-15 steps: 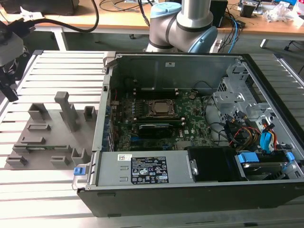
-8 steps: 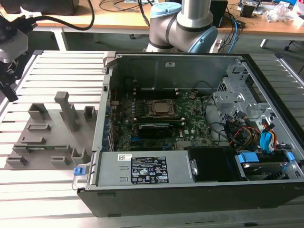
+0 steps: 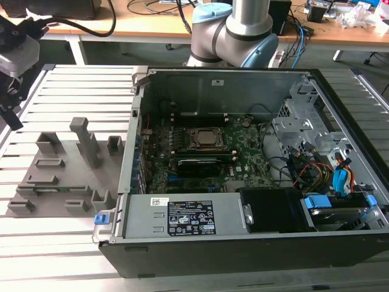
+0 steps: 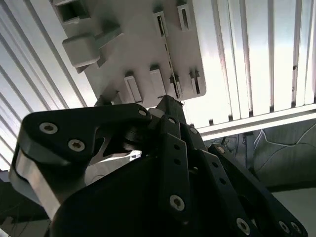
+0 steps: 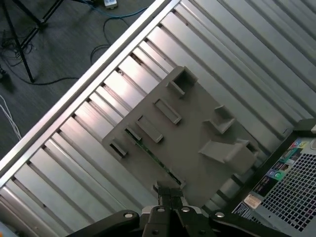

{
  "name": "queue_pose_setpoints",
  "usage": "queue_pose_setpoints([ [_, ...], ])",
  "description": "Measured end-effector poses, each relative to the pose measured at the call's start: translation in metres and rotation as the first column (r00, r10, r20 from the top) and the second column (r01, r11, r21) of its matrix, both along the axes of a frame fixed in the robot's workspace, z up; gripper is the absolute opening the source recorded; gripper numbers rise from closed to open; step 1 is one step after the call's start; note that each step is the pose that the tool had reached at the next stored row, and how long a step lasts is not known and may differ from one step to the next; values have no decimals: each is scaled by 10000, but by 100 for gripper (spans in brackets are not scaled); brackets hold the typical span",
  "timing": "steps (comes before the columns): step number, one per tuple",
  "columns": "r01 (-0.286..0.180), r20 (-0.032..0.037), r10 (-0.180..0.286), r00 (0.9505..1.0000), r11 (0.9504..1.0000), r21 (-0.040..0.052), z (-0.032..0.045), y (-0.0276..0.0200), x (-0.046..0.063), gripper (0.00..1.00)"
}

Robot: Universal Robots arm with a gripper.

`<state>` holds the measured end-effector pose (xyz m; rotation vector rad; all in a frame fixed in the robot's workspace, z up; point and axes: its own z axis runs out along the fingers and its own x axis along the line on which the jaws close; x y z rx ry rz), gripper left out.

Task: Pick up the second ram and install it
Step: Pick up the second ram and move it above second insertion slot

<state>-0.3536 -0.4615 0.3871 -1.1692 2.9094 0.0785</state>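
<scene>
The second ram [image 5: 152, 154] is a thin green strip standing on edge in a slot of the grey fixture plate [image 5: 197, 148]. In the exterior view the ram [image 3: 58, 190] lies near the plate's front, at the exterior view's left of the open computer case. My gripper [image 5: 170, 193] hangs high above the fixture with its fingers [image 5: 164, 197] closed together and nothing between them. It also appears at the far left edge of the exterior view [image 3: 10, 115]. In the second wrist view the gripper [image 4: 168, 104] points down at the ram's slot [image 4: 168, 59].
The open computer case [image 3: 243, 243] holds the green motherboard [image 3: 246, 143] with the processor socket [image 3: 205, 139] and a dark long module [image 3: 196, 163] in front of it. Tall grey blocks [image 3: 85, 141] rise from the fixture. The slatted metal table [image 3: 55, 243] surrounds both.
</scene>
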Motion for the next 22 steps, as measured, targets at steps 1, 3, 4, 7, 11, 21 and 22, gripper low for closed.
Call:
queue_pose_setpoints([
  [1, -156, 0, 156, 9999, 9999, 0, 0, 0, 0, 11],
  [3, -427, 1, 427, 9991, 9991, 0, 0, 0, 0, 11],
  [4, -571, 0, 571, 9984, 9984, -1, 0, 0, 0, 11],
  [7, -918, 0, 918, 9958, 9958, 0, 0, 0, 0, 11],
  [11, -1365, 0, 1365, 9906, 9906, -1, 0, 0, 0, 11],
  [21, -2642, 1, 2642, 9645, 9645, 0, 0, 0, 0, 11],
  [22, -2748, 0, 2748, 9615, 9615, -1, 0, 0, 0, 11],
])
